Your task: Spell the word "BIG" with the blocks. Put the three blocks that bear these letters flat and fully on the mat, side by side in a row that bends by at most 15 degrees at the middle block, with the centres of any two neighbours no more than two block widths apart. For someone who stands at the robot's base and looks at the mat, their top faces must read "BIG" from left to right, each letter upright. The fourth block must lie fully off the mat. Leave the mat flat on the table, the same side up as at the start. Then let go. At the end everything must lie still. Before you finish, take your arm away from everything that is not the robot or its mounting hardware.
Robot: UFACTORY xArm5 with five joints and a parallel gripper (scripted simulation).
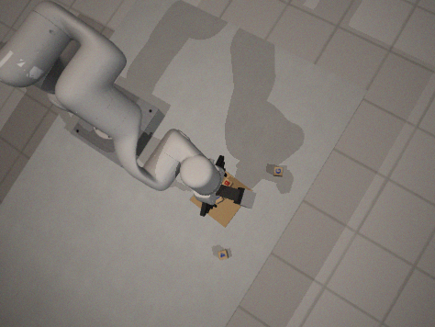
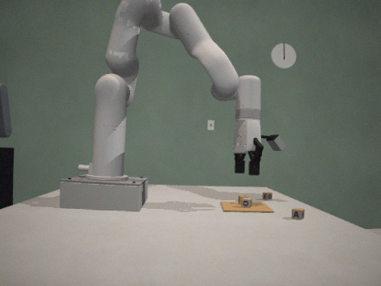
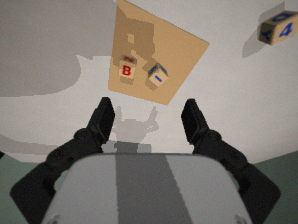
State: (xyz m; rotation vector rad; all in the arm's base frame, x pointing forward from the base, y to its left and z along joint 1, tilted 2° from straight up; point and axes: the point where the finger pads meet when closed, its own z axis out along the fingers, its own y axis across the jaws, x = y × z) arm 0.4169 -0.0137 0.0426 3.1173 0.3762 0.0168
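The B block [image 1: 228, 183] [image 2: 242, 198] [image 3: 127, 70] and the I block [image 1: 220, 200] [image 2: 246, 202] [image 3: 158, 76] lie on the mat [image 1: 225, 217] [image 2: 262, 209] [image 3: 172, 45], letters up, with a small gap between them. The I block is turned relative to the B block. The G block [image 1: 278, 171] [image 2: 267, 196] lies on the table off the mat, G up. The fourth block [image 1: 223, 254] [image 2: 297, 214] [image 3: 279, 28] lies off the mat on the other side; its top letter is unclear. My gripper [image 1: 214, 186] [image 2: 247, 173] [image 3: 148, 106] is open and empty, well above the mat, partly hiding the I block in the top view.
The robot's base [image 1: 153, 120] [image 2: 102, 194] stands on the table behind the mat. The table's edge [image 1: 295, 214] runs beyond the G block. The arm's shadow falls over part of the mat and near the G block.
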